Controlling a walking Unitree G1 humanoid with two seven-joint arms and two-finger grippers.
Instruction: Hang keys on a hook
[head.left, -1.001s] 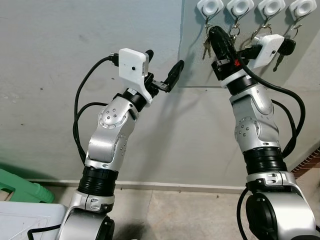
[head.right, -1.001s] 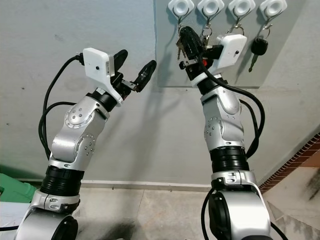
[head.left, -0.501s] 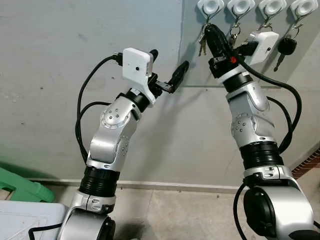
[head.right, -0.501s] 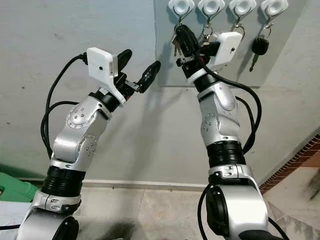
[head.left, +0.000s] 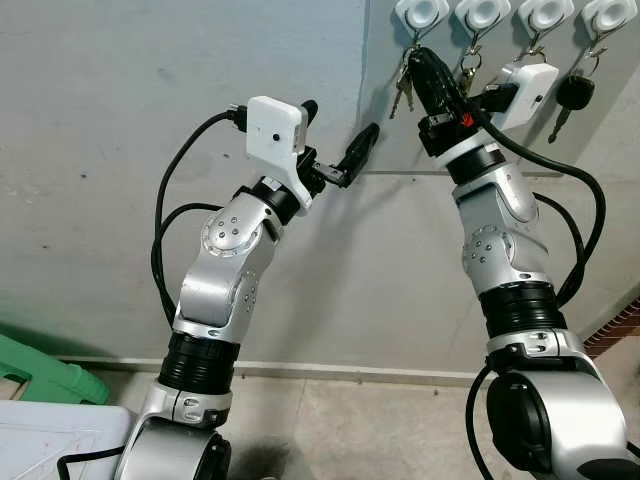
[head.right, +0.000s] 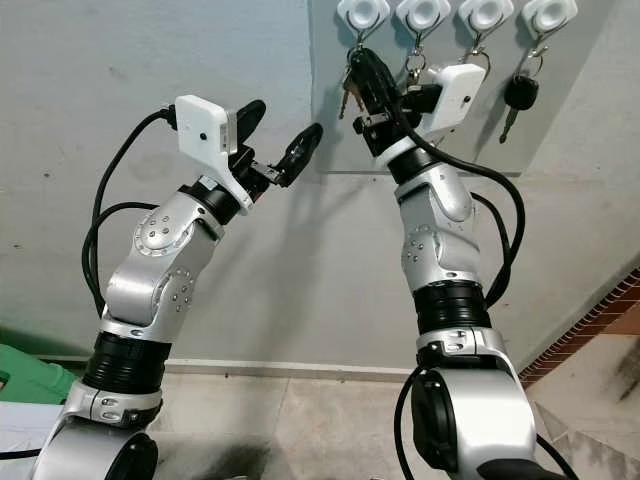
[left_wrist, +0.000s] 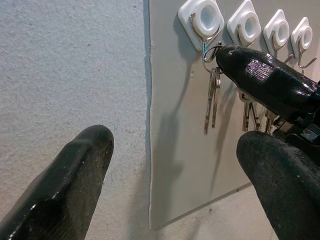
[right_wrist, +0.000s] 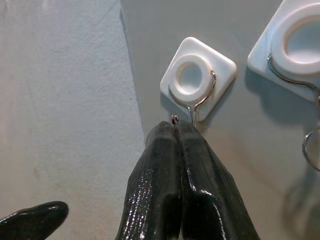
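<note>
Both arms reach up: right gripper (right_wrist: 176, 131) pinches keys (left_wrist: 212, 100) at hook (right_wrist: 192, 102); left gripper (head.left: 335, 140) open.

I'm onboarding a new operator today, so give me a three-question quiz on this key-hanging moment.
1. True or false: the right claw is pinched shut just below the leftmost hook.
2. How many white hook mounts sit on the grey panel?
3. The left claw is: A) holding keys B) open, apart from the keys C) on a hook.

Key: 1 true; 2 four; 3 B.
</note>
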